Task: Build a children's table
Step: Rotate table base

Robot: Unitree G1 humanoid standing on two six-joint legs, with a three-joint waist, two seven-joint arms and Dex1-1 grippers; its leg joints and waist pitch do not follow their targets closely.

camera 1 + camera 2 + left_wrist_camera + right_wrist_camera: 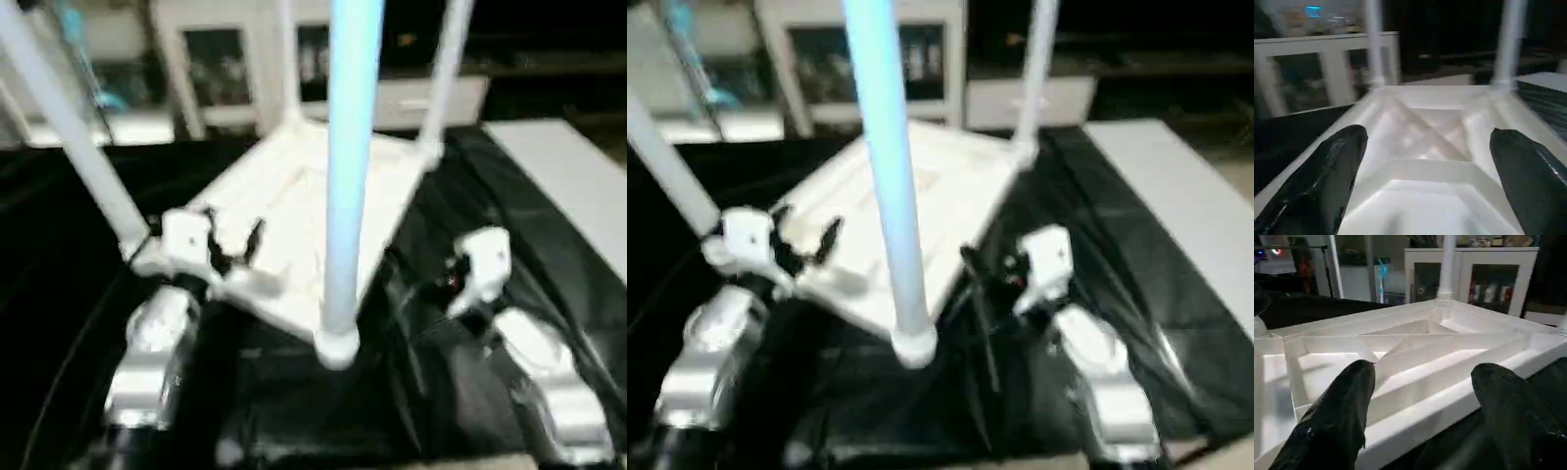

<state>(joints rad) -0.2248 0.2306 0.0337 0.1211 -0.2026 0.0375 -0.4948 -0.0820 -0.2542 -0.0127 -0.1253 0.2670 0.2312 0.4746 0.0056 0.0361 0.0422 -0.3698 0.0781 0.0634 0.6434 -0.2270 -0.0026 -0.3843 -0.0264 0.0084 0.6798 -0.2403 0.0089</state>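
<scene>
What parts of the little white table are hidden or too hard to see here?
- Tops of the legs: cut off by the upper edge in both eye views.
- Far corner socket of the table top: hidden behind the nearest leg, right eye view.
- Table top's edge near the left tool: blurred, so contact is unclear.

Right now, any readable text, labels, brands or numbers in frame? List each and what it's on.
None readable.
Table top, underside up: plain white ribs, no moulded mark or sticker visible.
Legs: plain, no print.
Cabinet behind: items on the shelves too small and blurred to read.
Left gripper and right gripper: a small red spot on the right one, no legible label.
</scene>
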